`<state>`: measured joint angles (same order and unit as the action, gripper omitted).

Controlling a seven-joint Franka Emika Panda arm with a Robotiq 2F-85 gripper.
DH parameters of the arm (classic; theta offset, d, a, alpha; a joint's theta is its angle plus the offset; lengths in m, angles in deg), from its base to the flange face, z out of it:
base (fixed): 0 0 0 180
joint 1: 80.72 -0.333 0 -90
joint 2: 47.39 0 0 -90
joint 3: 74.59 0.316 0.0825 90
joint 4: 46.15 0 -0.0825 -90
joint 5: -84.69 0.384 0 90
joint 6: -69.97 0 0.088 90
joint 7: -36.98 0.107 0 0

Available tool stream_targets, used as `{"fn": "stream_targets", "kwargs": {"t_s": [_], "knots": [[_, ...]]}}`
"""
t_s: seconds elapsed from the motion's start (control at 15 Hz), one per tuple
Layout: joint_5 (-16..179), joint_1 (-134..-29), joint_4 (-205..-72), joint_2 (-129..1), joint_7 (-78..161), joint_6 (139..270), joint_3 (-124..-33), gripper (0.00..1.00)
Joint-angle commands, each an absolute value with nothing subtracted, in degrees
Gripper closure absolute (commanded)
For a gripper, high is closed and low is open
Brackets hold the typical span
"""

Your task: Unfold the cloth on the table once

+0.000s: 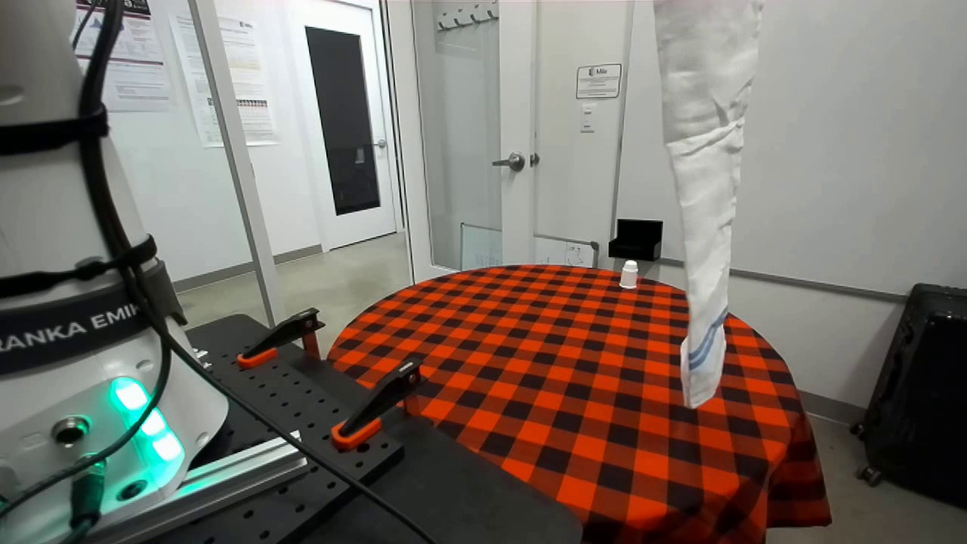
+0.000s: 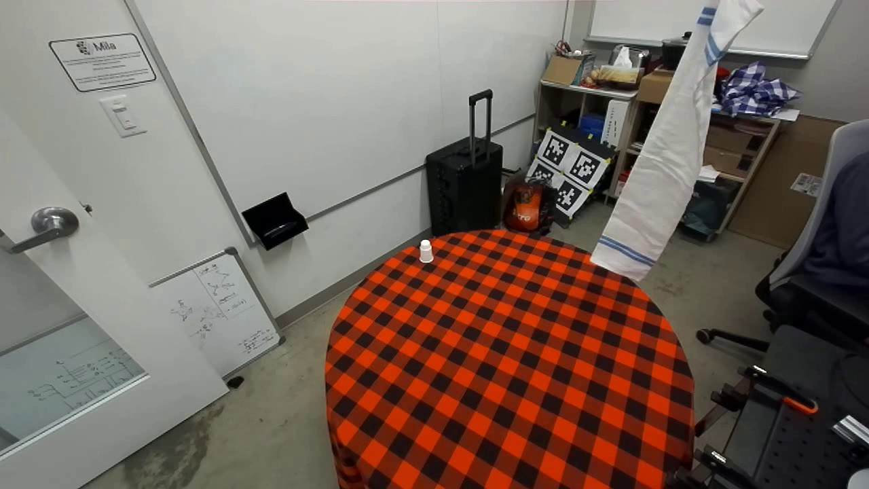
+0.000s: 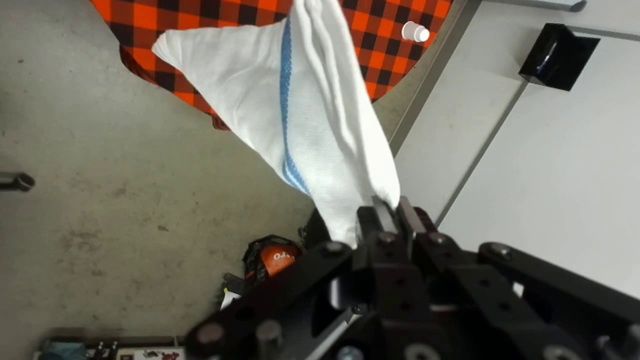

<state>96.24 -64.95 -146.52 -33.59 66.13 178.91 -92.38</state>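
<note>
While a white cloth (image 1: 702,189) with blue stripes is hanging in midair as a narrow strip, a claw (image 3: 395,212) is gripping its upper part, pinching the fabric between its tips in the wrist view. The cloth's lower end (image 2: 626,252) is dangling near the edge of a red-and-black checked counter (image 2: 502,367); whether it is touching is not showing clearly. By all appearances the unfolding is standing partway: the cloth is hanging lengthwise, yet several layers are lying together along one side. Doing this step well is probably depending on bringing the lower end farther inward, since in an exterior view it is overlapping only the counter's margin. From there, lowering gently is looking wiser than dropping: setting that end down first, then easing the claw across as the rest is descending, is giving the fold its best chance of opening flat. Hurrying is risking a bunched heap or a slide off the edge. With a small white container (image 2: 426,252) standing near the rim, a path well apart is seeming safer. Releasing is making sense only once the cloth is lying flat.
</note>
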Motion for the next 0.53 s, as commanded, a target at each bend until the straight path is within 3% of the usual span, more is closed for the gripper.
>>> {"fn": "stream_targets", "kwargs": {"t_s": [0.0, 0.47], "knots": [[97.3, -65.0, -154.4, -29.1, 74.6, 182.6, -88.1, 0.99], [96.9, -65.7, -166.9, -25.6, 74.2, 191.0, -83.7, 0.99]]}}
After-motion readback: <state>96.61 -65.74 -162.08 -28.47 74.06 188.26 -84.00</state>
